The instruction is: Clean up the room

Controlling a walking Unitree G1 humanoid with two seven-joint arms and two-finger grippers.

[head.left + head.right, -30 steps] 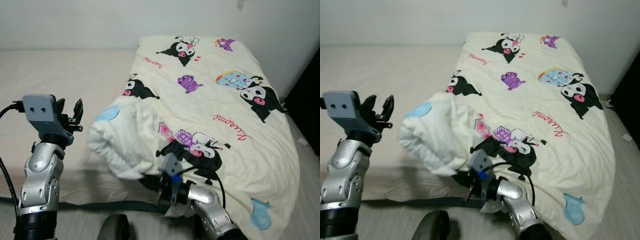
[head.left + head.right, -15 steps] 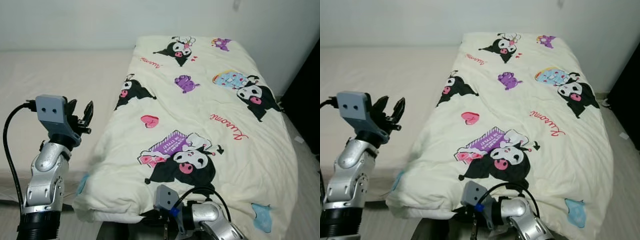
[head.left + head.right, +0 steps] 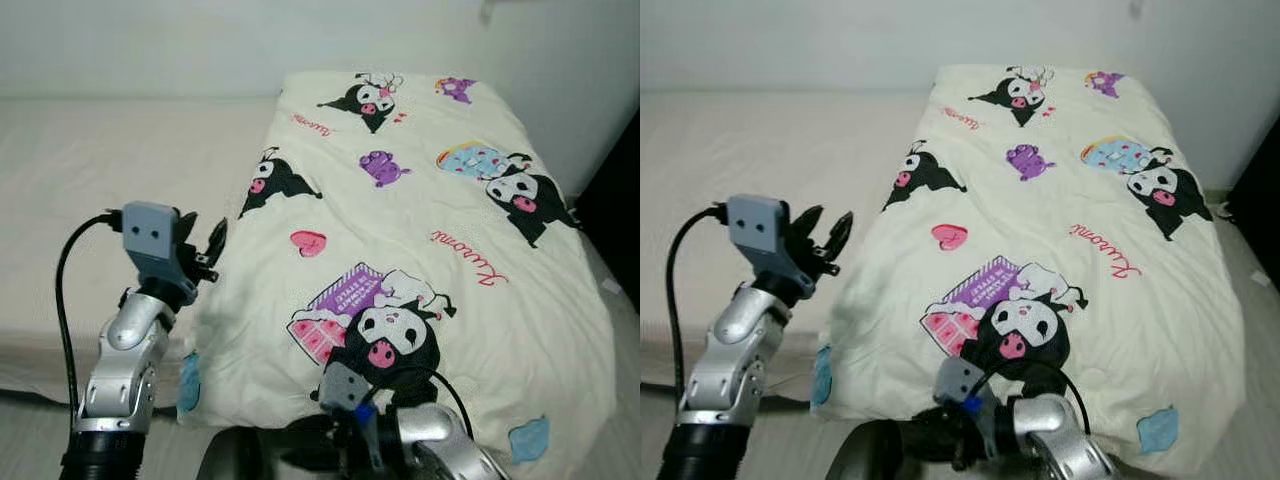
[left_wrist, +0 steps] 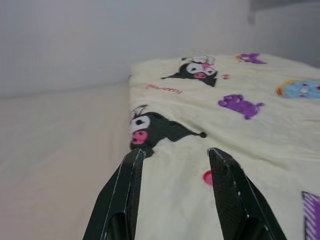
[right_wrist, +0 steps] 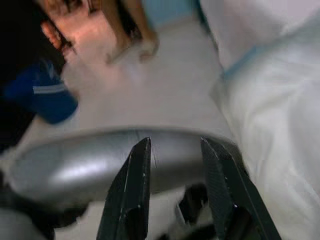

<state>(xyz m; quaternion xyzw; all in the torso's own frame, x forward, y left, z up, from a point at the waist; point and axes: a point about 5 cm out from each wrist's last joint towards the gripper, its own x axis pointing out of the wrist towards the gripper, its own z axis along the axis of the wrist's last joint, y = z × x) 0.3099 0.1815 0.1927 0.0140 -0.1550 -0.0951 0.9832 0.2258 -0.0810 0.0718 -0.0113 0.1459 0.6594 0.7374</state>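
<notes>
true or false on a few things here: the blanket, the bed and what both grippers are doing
1. The blanket lies spread over the right part of the bed. True.
2. The left gripper is clamped on the blanket's edge. False: its fingers are open and hold nothing; it is raised at the blanket's left edge.
3. The blanket is plain white. False: it is cream with black cartoon characters, a pink heart and blue patches.
4. The right gripper is low, at the near edge of the blanket. True; its fingers are apart with nothing between them.
5. The left part of the bed is bare of blanket. True.
</notes>
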